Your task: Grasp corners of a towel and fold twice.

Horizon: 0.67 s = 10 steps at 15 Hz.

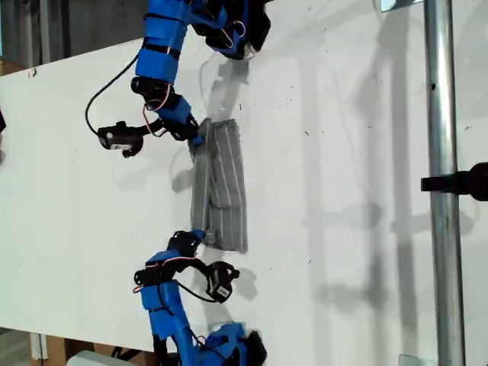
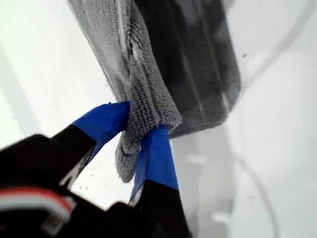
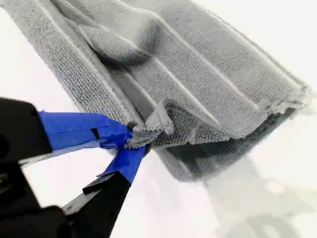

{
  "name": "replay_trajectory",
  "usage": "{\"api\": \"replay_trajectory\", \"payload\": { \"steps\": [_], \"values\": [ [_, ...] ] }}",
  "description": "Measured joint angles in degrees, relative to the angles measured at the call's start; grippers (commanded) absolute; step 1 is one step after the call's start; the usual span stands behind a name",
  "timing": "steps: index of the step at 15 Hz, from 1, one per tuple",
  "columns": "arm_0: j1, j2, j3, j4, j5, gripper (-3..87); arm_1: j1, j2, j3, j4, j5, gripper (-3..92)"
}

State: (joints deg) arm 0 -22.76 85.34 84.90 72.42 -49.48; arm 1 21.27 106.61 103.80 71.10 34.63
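The grey striped towel (image 1: 223, 191) lies folded into a narrow strip on the white table (image 1: 351, 229). In the first wrist view my first gripper (image 2: 141, 129) is shut on a corner (image 2: 126, 163) of the towel (image 2: 148, 84), which bunches between the blue-taped fingers. My second gripper (image 3: 133, 141) is shut on another corner (image 3: 158, 121) of the towel (image 3: 208, 74), lifting its top layer. In the exterior view one arm (image 1: 164, 69) holds the strip's upper left end and another arm (image 1: 171, 305) its lower left end. The wrist views do not settle which arm is which.
A metal pole (image 1: 442, 152) with a black clamp (image 1: 465, 181) runs down the exterior view's right. A black cable (image 1: 95, 103) loops beside the upper arm. The table's edge runs along the exterior view's left and lower left.
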Motion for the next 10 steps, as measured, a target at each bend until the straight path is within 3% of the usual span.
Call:
{"api": "replay_trajectory", "payload": {
  "steps": [4,9,10],
  "values": [
    [-4.5,2.5,-2.5,1.7,2.9,-2.9,5.0,2.5,1.3,-3.5,-4.0,-0.2],
    [5.0,-6.2,4.2,1.4,-5.4,-2.9,-4.8,-10.2,9.6,-3.0,3.8,-0.2],
    [6.0,-10.3,3.3,1.3,-6.9,-2.3,-5.4,-13.6,9.5,-2.9,4.7,10.3]
  ]
}}
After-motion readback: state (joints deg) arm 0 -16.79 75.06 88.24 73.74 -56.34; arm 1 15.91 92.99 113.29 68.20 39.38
